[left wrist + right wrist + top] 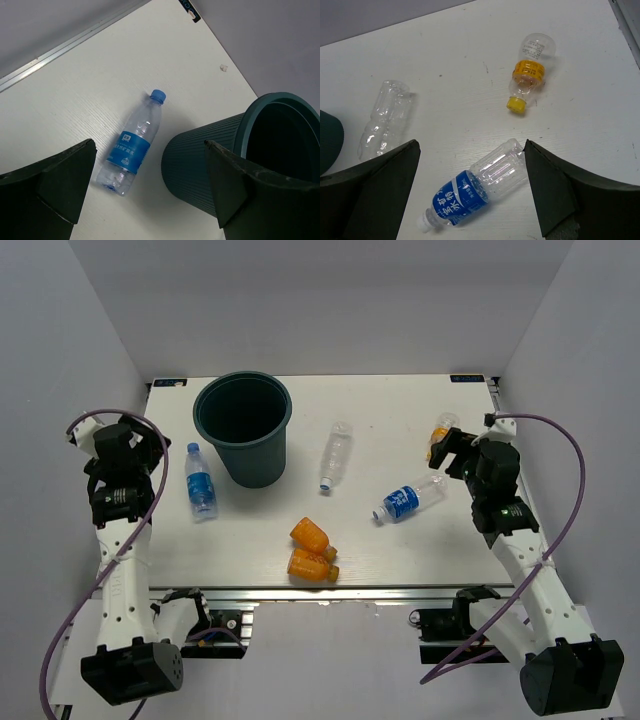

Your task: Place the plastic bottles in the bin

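The dark teal bin [243, 426] stands upright at the back left; its ribbed wall shows in the left wrist view [215, 165]. A blue-labelled bottle with blue cap [200, 481] [131, 145] lies left of it, under my open left gripper [140, 452] [150, 185]. A plain clear bottle [336, 455] [385, 117] lies mid-table. A second blue-labelled bottle [408, 501] [480, 190] lies well below my open right gripper [452, 452] [470, 185], not touched. A small yellow-capped bottle [440, 432] [529, 72] lies at the far right. Two orange bottles [311, 550] lie near the front edge.
The white table [400, 410] is walled by grey panels at the back and both sides. An aluminium rail [330, 592] runs along the front edge. Purple cables loop beside each arm.
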You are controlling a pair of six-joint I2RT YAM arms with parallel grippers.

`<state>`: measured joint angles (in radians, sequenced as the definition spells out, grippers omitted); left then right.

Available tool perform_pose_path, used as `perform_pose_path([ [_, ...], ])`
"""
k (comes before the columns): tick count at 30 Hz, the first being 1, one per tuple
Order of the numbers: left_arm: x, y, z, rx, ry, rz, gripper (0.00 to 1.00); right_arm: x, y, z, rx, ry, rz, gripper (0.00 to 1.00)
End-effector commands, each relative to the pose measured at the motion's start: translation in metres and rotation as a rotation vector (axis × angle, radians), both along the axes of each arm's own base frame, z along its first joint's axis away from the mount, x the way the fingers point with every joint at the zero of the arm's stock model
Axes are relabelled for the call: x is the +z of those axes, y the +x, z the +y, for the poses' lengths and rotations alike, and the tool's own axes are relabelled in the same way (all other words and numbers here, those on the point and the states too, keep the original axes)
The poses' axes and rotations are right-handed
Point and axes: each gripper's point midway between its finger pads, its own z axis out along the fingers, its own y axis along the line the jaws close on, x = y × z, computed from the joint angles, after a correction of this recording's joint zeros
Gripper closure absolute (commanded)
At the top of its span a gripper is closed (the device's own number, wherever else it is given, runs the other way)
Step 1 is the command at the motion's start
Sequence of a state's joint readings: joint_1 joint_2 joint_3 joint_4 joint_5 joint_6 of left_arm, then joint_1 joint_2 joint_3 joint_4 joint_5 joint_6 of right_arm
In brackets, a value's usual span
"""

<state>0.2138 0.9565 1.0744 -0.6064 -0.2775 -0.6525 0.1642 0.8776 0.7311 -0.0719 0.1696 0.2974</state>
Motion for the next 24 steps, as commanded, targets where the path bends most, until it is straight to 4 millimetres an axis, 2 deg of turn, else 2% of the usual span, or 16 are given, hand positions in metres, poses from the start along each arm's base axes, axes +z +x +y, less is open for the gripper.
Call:
perform_pose_path([
  [1,0.011,-0.005,0.002,0.027,0.002,-0.050,0.02,0.027,0.006,0.008,0.044,0.011,-0.082,0.11],
  [5,0.004,-0.002,0.002,0.034,-0.009,-0.048,0.02,0.023,0.003,0.016,0.084,0.027,-0.078,0.11],
  [10,-0.006,0.006,0.006,0.055,-0.024,-0.041,0.02,0.018,0.004,0.013,0.053,0.040,-0.027,0.11],
  [13,-0.011,0.003,0.017,0.115,0.004,-0.022,0.02,0.003,0.003,0.014,0.031,0.075,0.088,0.11],
  [17,-0.016,0.005,0.022,0.138,0.009,-0.037,0.02,-0.031,-0.007,-0.002,-0.104,0.096,0.260,0.11],
  [24,-0.037,0.026,0.018,0.086,-0.001,-0.011,0.02,-0.091,-0.022,0.017,-0.126,0.230,0.437,0.11],
])
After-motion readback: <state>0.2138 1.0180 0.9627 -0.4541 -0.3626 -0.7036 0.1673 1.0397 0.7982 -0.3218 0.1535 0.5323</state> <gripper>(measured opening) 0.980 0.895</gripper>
